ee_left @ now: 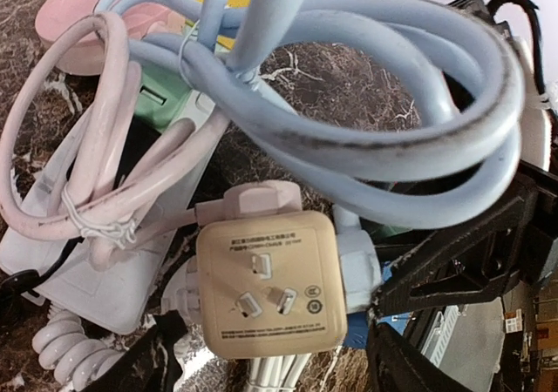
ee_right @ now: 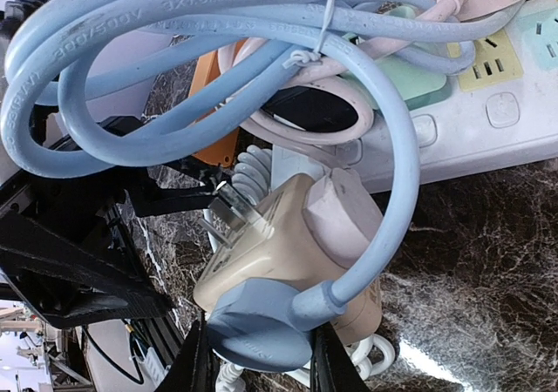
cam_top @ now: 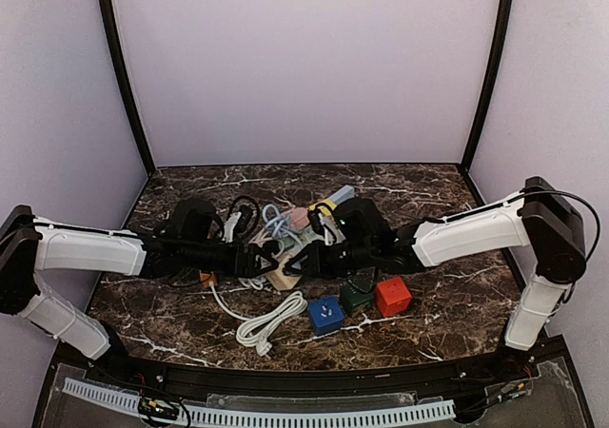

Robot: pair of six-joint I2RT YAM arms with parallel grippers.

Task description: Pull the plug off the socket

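Top external: marbled tabletop (cam_top: 428,185) (lilac walls (cam_top: 304,67))

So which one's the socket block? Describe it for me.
Find the cable tangle midway across the marble table. At its near edge is a beige cube, not long like the white strip beside it, with a blue plug pushed into one side.

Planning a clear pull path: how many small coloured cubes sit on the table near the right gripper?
3: blue cube nearest the bases, green cube beside it, red cube rightmost. Cables may hide more.
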